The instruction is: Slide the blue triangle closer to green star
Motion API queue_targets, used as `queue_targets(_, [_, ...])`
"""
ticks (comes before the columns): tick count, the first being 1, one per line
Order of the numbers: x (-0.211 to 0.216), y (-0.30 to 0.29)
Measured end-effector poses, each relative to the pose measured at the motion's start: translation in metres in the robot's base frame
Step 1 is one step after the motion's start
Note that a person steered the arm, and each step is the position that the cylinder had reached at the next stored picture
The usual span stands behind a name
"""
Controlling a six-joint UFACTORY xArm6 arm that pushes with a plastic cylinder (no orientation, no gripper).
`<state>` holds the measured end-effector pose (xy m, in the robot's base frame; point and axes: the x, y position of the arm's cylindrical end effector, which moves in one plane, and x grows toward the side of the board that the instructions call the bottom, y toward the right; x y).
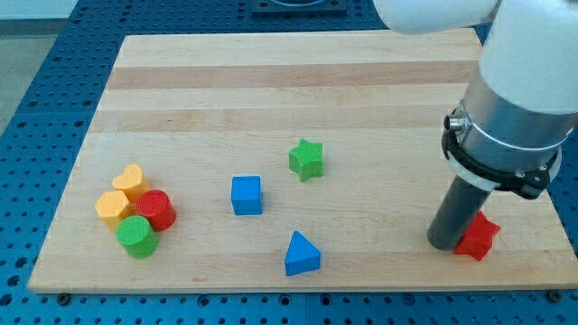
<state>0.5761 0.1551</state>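
Note:
The blue triangle [302,255] lies near the board's bottom edge, a little right of centre. The green star [307,159] sits above it, near the board's middle, with a clear gap between them. My tip [445,242] rests on the board at the view's right, far right of the blue triangle and touching or just left of a red star-like block [478,238].
A blue cube [247,195] sits left of the green star. At the view's left is a cluster: a yellow heart [132,181], a yellow block [112,208], a red cylinder [155,209] and a green cylinder [136,236]. The wooden board [271,81] lies on a blue perforated table.

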Motion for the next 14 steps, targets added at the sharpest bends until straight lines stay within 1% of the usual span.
queue_targets(1, [-0.002,-0.02])
queue_targets(2, [-0.005,-0.066])
queue_targets(3, [0.0,-0.079])
queue_targets(4, [0.028,-0.096])
queue_targets(5, [0.041,-0.108])
queue_targets(6, [0.041,-0.111])
queue_targets(8, [0.041,-0.185])
queue_targets(11, [0.036,-0.186])
queue_targets(14, [-0.019,-0.155])
